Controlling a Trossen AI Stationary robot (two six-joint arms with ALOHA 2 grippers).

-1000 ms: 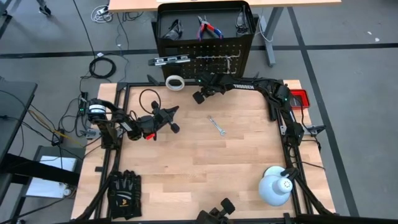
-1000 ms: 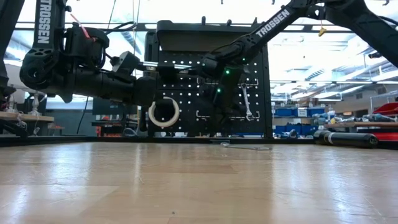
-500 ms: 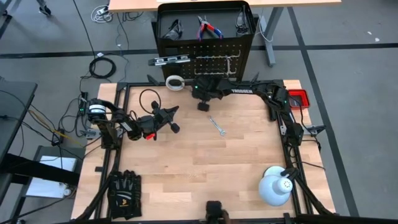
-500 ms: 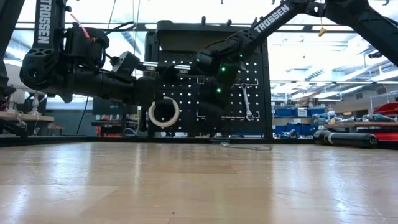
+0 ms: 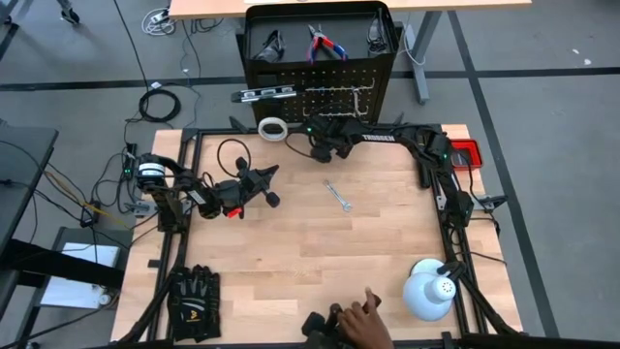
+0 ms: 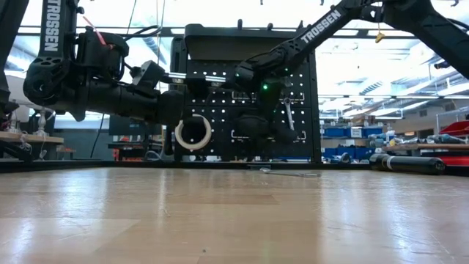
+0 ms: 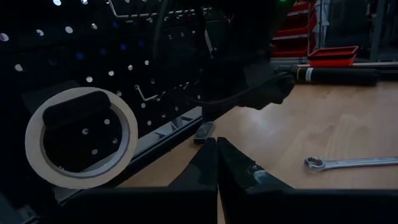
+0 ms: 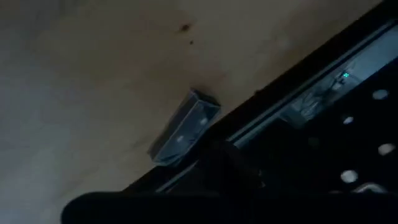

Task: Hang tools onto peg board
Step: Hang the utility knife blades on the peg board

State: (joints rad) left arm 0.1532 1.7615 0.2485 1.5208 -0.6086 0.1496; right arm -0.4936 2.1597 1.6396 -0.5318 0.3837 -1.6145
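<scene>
Your right gripper [image 5: 325, 147] hovers low at the foot of the peg board [image 5: 334, 97], near a small clear piece [image 8: 183, 127] on the counter [image 5: 320, 262]; I cannot tell its finger state. The loose wrench [image 5: 336, 196] lies mid-counter, awaiting hanging. Your left gripper [image 7: 217, 163] waits pressed closed, empty, facing the hung tape roll [image 7: 81, 137].

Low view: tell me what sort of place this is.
Probably a workshop or robotics lab: a black peg board hung with tools, a wooden worktable, and shelving with red bins behind.
</scene>
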